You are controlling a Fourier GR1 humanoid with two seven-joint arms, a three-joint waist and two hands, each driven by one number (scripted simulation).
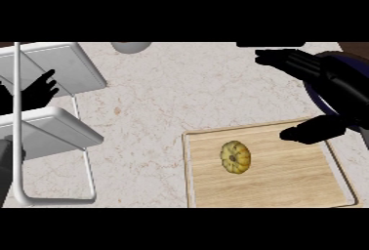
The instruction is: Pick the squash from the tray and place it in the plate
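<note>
A yellow, ribbed squash [235, 156] lies on the left half of the wooden tray [288, 183] at the lower right. My right hand [326, 73] hovers up and to the right of it, open, with its fingers stretched toward the upper left and its thumb over the tray's far right corner. It is apart from the squash and holds nothing. A dark blue plate [312, 98] sits at the right edge, mostly hidden under that hand. My left hand [34, 93] rests open at the left edge, fingers up.
A white wire rack [51, 129] with two flat shelves stands along the left side, partly under my left hand. A grey round object [130, 47] shows at the top edge. Bare marble counter [158, 97] spreads between the rack and the tray.
</note>
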